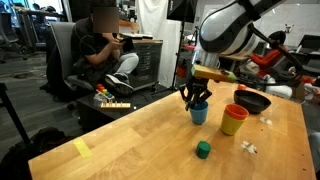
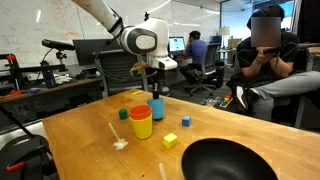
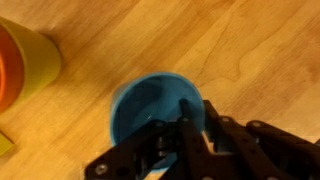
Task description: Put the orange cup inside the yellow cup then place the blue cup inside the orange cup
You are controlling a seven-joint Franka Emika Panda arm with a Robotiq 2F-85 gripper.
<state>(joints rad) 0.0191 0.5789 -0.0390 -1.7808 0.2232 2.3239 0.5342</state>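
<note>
The blue cup (image 1: 199, 113) (image 2: 157, 108) (image 3: 150, 110) stands upright on the wooden table. My gripper (image 1: 196, 99) (image 2: 153, 90) (image 3: 198, 112) is right above it. One finger is inside the cup and one outside, closing on its right rim. The orange cup (image 1: 236, 111) (image 2: 140, 112) (image 3: 7, 70) sits nested inside the yellow cup (image 1: 233, 123) (image 2: 141, 126) (image 3: 38, 60), which stands close beside the blue cup.
A dark bowl (image 1: 252, 101) (image 2: 225, 160) sits near the table edge. A green block (image 1: 203, 149) (image 2: 124, 114), a yellow block (image 2: 170, 140) (image 1: 82, 148) and white scraps (image 1: 248, 148) lie on the table (image 1: 150, 135). A person (image 1: 105, 45) sits nearby.
</note>
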